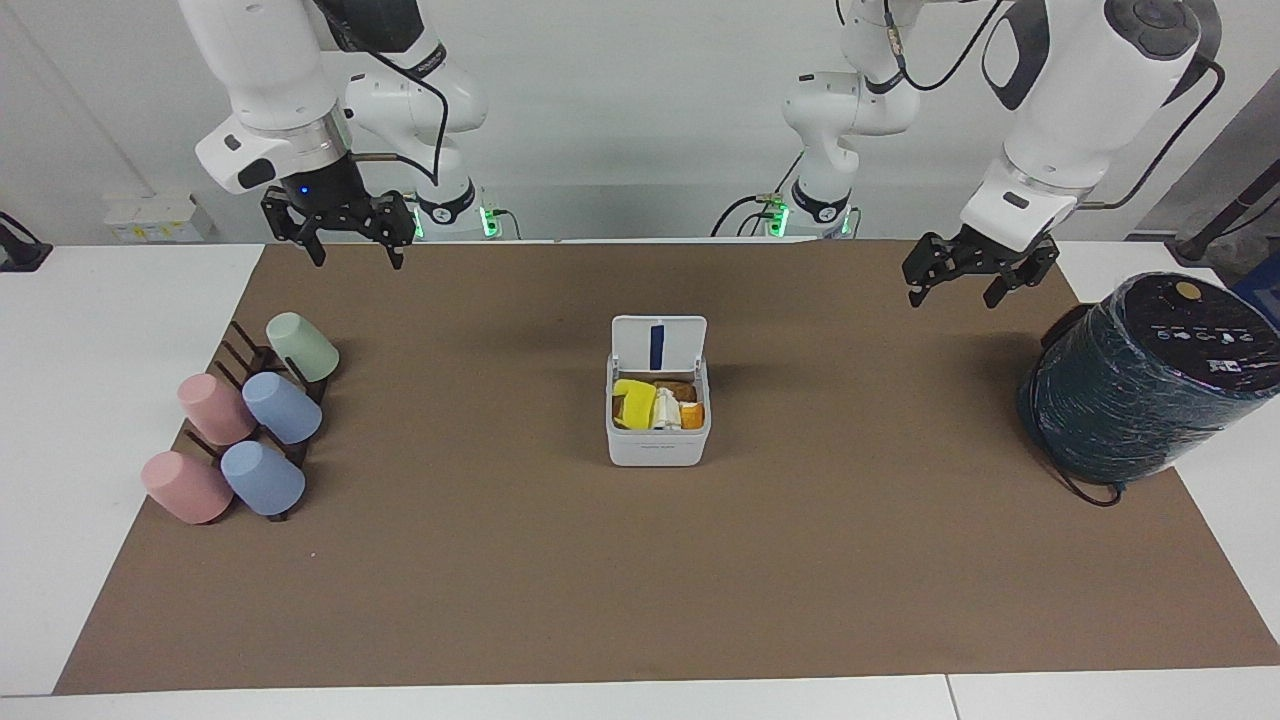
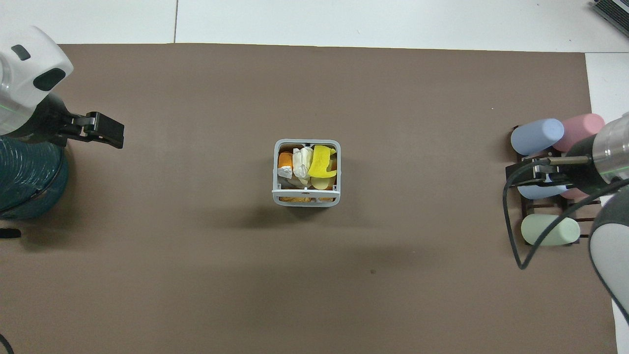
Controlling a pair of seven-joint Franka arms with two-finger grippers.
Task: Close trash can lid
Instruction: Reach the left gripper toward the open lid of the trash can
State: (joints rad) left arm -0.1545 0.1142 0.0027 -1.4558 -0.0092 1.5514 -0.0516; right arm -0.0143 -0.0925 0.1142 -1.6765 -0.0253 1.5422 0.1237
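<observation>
White and small, the trash can (image 1: 657,425) sits in the middle of the brown mat (image 1: 640,590) on the desk (image 1: 100,420) in the facing view. Its lid (image 1: 659,343) stands straight up on the side nearer to the robots, and a blue strip shows on it. Yellow, white and orange bits of trash (image 1: 655,403) fill the can. The right tool (image 1: 352,240) hangs in the air over the mat's edge at the right arm's end, with its fingers spread apart and nothing in them. Under it, farther from the robots, pink, blue and green cups (image 1: 245,430) lie on a dark rack. The left tool (image 1: 962,283) hangs over the mat at the left arm's end, fingers apart and holding nothing. A big dark roll (image 1: 1145,385) wrapped in film sits beside it at the mat's corner.

From overhead, the trash can (image 2: 306,199) is again in the middle of the mat (image 2: 314,285), open, with the trash (image 2: 307,164) showing. The left tool (image 2: 105,130) hangs beside the dark roll (image 2: 27,182). The right arm covers part of the cups (image 2: 545,187), and its tool hangs there with its fingers apart.
</observation>
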